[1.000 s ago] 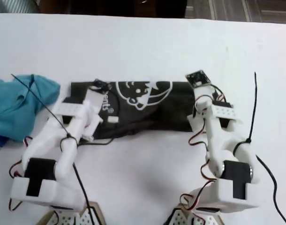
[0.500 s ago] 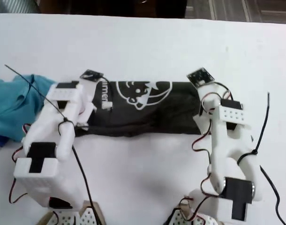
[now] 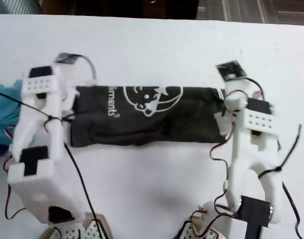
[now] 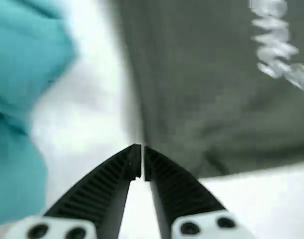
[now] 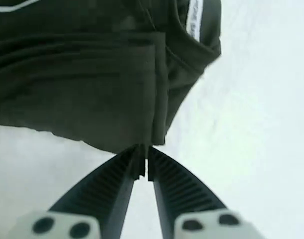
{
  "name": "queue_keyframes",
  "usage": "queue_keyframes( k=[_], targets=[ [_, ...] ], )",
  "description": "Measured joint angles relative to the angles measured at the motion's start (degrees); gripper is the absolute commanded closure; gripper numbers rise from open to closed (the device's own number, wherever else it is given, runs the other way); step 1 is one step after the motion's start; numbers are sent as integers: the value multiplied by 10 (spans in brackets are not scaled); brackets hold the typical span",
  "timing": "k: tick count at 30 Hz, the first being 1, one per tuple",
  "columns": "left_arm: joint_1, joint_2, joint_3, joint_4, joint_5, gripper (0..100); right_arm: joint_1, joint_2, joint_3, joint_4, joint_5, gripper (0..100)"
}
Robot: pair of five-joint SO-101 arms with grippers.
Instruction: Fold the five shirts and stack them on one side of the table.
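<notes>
1. The black shirt (image 3: 152, 117) lies folded into a long band across the middle of the high view, white print facing up, on the white desk (image 3: 157, 50).
2. The teal shirt (image 3: 1, 107) lies bunched at the left edge of the frame, near the band's left end, with a strip of desk between them.
3. The left gripper (image 4: 141, 162) has its fingers pressed together, tips at the black shirt's left end.
4. The right gripper (image 5: 143, 162) is likewise pressed together, tips at the corner of the shirt's right end.
</notes>
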Motion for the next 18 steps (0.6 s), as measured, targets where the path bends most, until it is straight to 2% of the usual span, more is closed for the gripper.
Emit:
queue_keyframes(
  k=[2,5,11,18],
  targets=[
    [-20,39,-2,-25,7,785,32,0,-1,15,24,977],
    [-30,92,-9,-50,10,806,80,0,-1,31,55,977],
    [-33,163,-89,-48,10,809,155,0,1,33,91,977],
    [-30,228,-220,57,10,812,172,0,11,33,98,978]
  ],
)
